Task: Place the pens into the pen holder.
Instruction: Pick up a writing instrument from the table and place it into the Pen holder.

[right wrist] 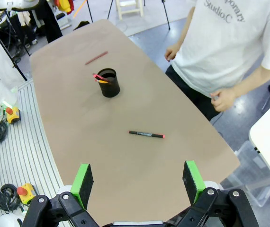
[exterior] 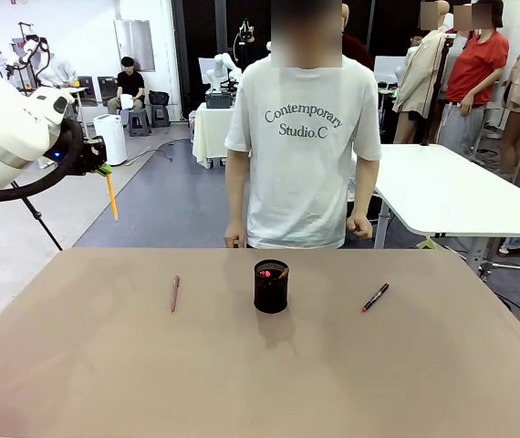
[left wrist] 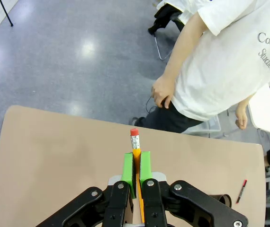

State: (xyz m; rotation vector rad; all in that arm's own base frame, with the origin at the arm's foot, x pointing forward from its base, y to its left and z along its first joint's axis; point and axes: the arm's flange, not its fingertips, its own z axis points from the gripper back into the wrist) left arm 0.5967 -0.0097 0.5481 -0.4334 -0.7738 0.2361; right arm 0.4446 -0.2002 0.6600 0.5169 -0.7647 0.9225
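Observation:
The black mesh pen holder (exterior: 271, 287) (right wrist: 109, 83) stands mid-table with a pink and an orange item poking up inside. A reddish-brown pen (exterior: 175, 293) (right wrist: 96, 57) lies flat to its left, and a black pen with red ends (exterior: 375, 297) (right wrist: 147, 134) (left wrist: 241, 190) lies to its right. My left gripper (exterior: 103, 170) (left wrist: 136, 158) hangs high beyond the table's far left corner. It is shut on the orange-yellow pencil (exterior: 111, 193) (left wrist: 135, 144), eraser end pointing up. High above the near right edge of the table, my right gripper (right wrist: 137, 177) is open with nothing between its pads.
A person in a white T-shirt (exterior: 302, 137) stands at the far edge, both hands (exterior: 361, 228) down at the sides and off the table. A white table (exterior: 452, 192) is behind on the right. Cables and an orange-yellow emergency-stop box (right wrist: 12, 113) lie on the floor beside my right arm.

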